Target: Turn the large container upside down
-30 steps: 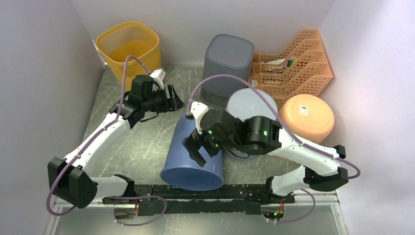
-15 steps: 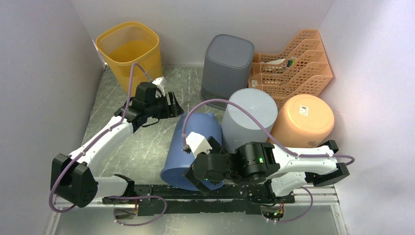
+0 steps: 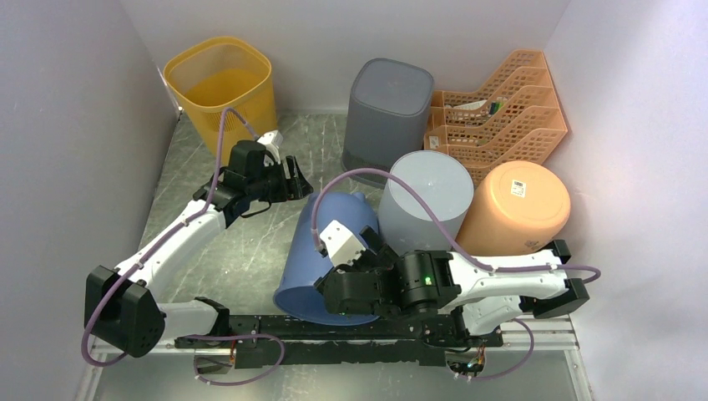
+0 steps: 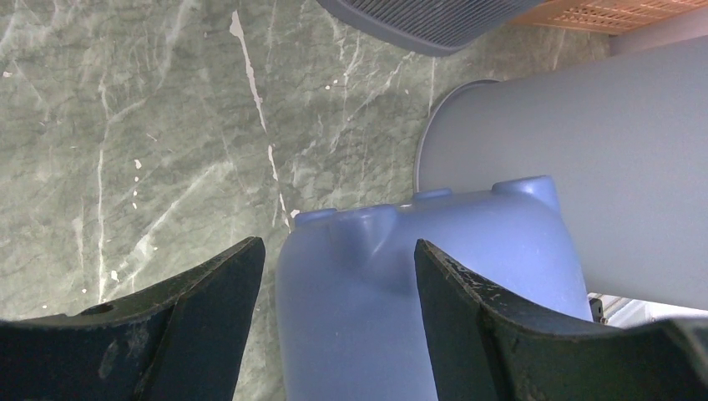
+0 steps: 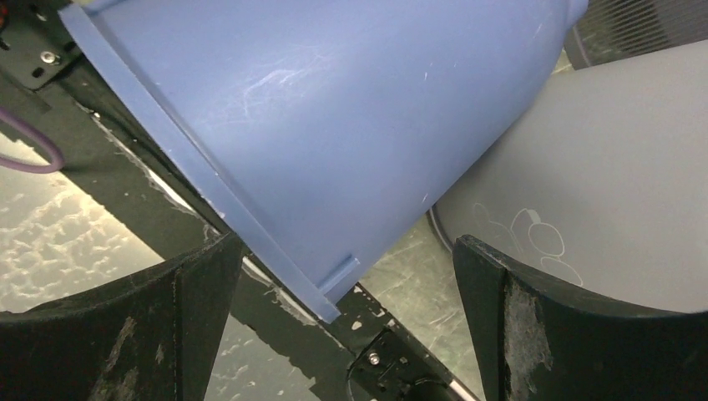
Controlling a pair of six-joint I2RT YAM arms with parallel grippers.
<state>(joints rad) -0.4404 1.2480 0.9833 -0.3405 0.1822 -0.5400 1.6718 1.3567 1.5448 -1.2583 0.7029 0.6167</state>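
Note:
The large blue container [image 3: 302, 269] lies on its side, base toward the far side and open rim toward the near rail. It leans against a grey-blue upturned bucket [image 3: 426, 199]. My left gripper [image 3: 299, 178] is open and empty just beyond the container's base; in the left wrist view the base [image 4: 417, 292] sits between and below the open fingers [image 4: 336, 248]. My right gripper [image 3: 336, 294] is open and empty, low over the container's rim. The right wrist view shows the rim [image 5: 250, 217] between its spread fingers [image 5: 346, 288].
An orange upturned bucket [image 3: 515, 205] stands right of the grey-blue one. A dark grey bin [image 3: 388, 104], a yellow bin [image 3: 221, 79] and orange file trays [image 3: 501, 104] line the back wall. The black base rail [image 3: 275, 326] runs along the near edge.
My right arm has swung from over the container's middle down toward its near rim. The left gripper has shifted slightly. The blue container stays on its side.

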